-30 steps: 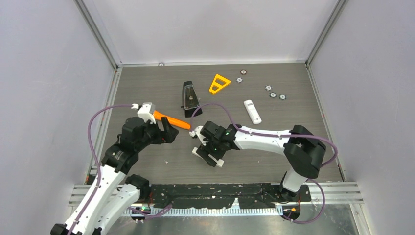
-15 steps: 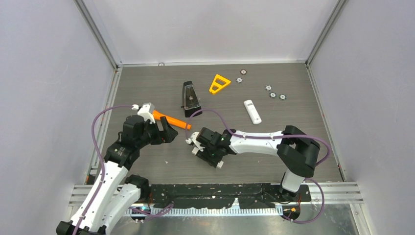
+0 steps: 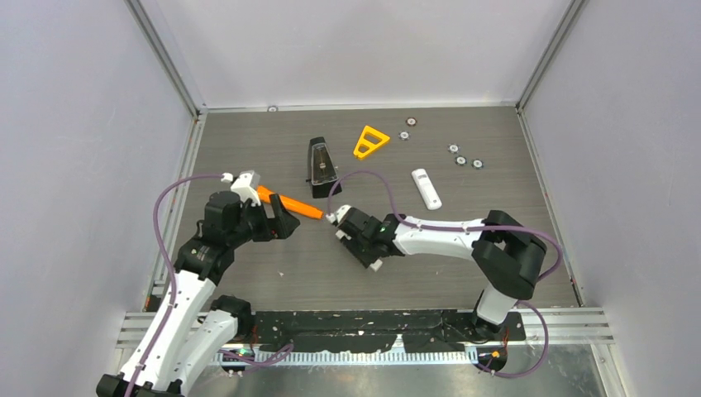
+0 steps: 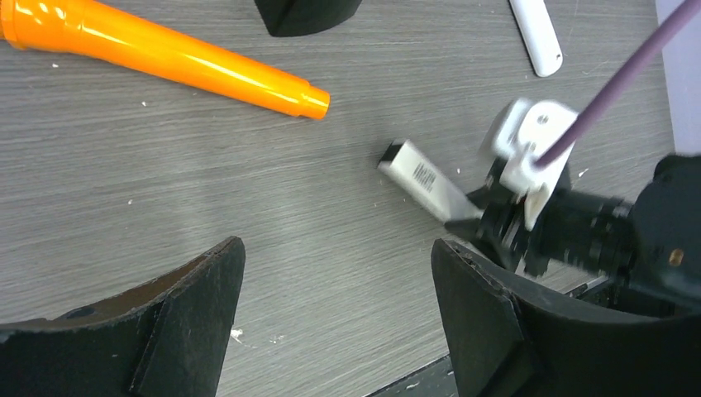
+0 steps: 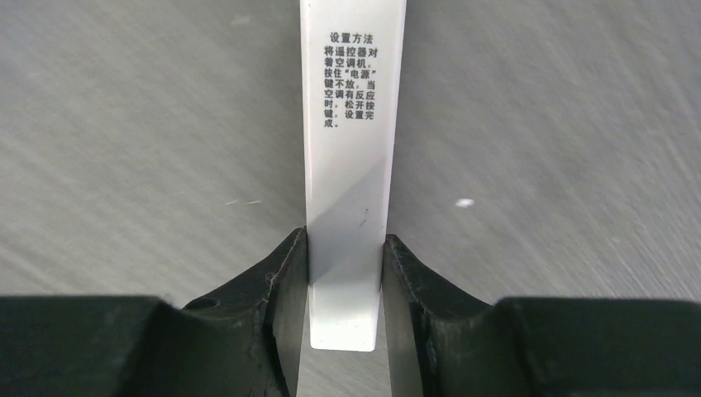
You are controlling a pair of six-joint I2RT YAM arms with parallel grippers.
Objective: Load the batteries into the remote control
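Over the counter [image 3: 248, 149], the right hand [image 5: 345, 273] is pinching the remote [image 5: 354, 124] by one end, likely steadying it for loading; the left hand [image 4: 335, 306] is hovering wide open, empty.

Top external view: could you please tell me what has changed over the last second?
The right gripper, shut on the white remote, rolled its wrist, turning the remote with it, with little travel. The open left gripper, the orange tool and the second remote stayed put.
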